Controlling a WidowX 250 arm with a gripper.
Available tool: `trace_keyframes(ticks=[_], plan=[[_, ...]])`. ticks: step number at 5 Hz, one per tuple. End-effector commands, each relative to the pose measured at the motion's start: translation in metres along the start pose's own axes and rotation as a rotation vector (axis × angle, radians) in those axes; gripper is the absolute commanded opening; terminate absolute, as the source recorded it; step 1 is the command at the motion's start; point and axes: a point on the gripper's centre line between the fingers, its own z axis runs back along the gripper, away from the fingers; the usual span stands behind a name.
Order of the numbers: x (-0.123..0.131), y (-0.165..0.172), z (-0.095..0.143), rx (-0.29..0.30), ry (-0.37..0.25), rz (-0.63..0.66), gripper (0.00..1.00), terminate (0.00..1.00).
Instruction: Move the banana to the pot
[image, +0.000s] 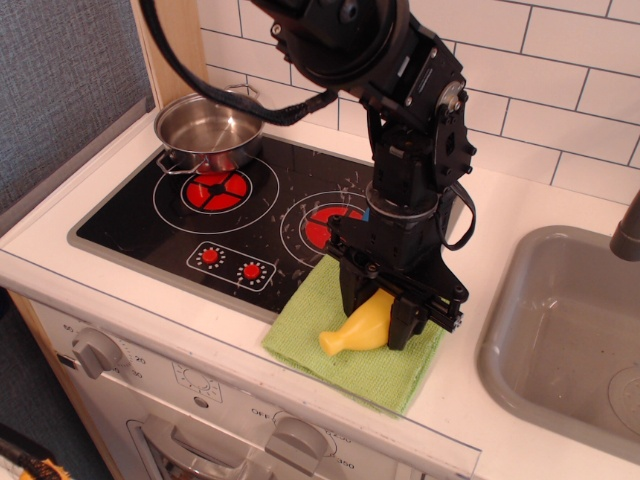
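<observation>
The yellow banana (355, 330) lies on a green cloth (310, 355) at the front right of the stove, its stubby end pointing front-left. My black gripper (378, 312) has come down over its thick end, with one finger on each side pressing against it, and most of the banana is hidden behind the fingers. The banana still rests on the cloth. The shiny steel pot (210, 128) stands empty on the back left burner, well to the left of the gripper.
The black stovetop (170, 225) has red burners and small dials. A grey sink basin (560, 340) lies to the right, with a dark faucet (628, 232) at the edge. A tiled wall is behind. Oven knobs (95, 350) line the front.
</observation>
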Motion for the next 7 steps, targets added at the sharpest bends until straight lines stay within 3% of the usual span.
trace_keyframes(ticks=[1, 2, 4, 6, 7], plan=[[0.027, 0.04, 0.058, 0.005, -0.148, 0.098, 0.0, 0.0], [0.04, 0.1, 0.084, 0.002, -0.205, 0.294, 0.0, 0.0], [0.051, 0.198, 0.081, 0.054, -0.161, 0.568, 0.0, 0.0], [0.048, 0.227, 0.064, 0.081, -0.089, 0.64, 0.0, 0.0], [0.037, 0.236, 0.062, 0.071, -0.067, 0.656, 1.0, 0.0]])
